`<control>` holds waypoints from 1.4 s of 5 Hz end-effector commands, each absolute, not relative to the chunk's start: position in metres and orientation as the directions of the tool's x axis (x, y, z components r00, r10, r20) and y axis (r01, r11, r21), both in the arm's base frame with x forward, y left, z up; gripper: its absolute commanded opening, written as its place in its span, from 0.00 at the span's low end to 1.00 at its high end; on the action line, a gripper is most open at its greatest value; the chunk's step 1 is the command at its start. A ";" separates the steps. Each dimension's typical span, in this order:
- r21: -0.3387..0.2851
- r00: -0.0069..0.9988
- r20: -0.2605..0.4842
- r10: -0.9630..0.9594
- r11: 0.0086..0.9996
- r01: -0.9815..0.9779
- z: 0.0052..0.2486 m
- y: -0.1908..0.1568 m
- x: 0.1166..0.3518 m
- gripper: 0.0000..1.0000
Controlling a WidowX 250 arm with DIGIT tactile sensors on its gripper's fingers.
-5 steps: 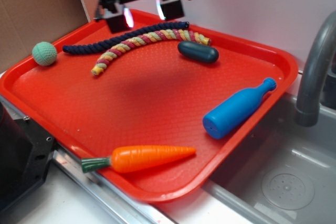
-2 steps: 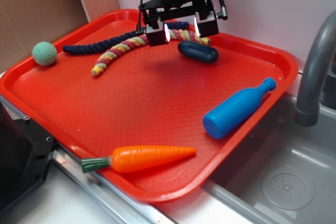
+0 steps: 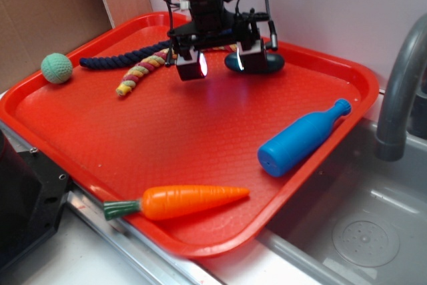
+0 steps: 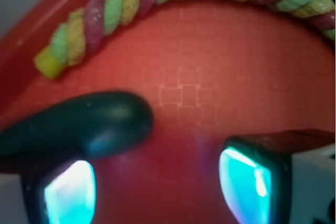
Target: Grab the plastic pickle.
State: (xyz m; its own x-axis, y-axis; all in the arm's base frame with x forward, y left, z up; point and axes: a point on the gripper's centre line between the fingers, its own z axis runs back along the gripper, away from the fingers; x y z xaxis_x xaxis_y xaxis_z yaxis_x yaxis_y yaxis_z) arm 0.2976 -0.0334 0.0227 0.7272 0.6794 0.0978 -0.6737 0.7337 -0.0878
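My claw spread, empty, low at upper centre. Small dark green capsule-shaped plastic pickle off-centre beside one finger. Not grasped yet; centring, closing left.

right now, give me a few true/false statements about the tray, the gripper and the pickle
1. The gripper is open. True.
2. The pickle is held between the fingers. False: in the wrist view it lies by one finger, not in the gap between the two.
3. The carrot lies near the tray's front edge. True.
4. The blue bottle stands upright. False: it lies on its side.
5. The green ball sits beside the bottle. False: it is at the tray's far left edge, well apart from the bottle.
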 end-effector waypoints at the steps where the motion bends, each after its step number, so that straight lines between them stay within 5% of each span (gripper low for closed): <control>1: -0.094 0.741 0.090 0.666 0.746 -0.659 0.023 -0.023 0.305 1.00; 3: -0.094 0.741 0.090 0.666 0.746 -0.659 0.023 -0.023 0.305 1.00; 4: -0.062 0.820 0.145 0.554 0.832 -0.551 0.048 -0.020 0.305 1.00; 5: -0.116 0.909 0.245 0.338 0.941 -0.319 0.069 -0.021 0.311 1.00; 6: -0.073 0.936 0.256 0.240 0.971 -0.229 0.083 -0.027 0.316 1.00; 7: -0.096 0.951 0.284 0.121 0.991 -0.097 0.085 -0.033 0.332 1.00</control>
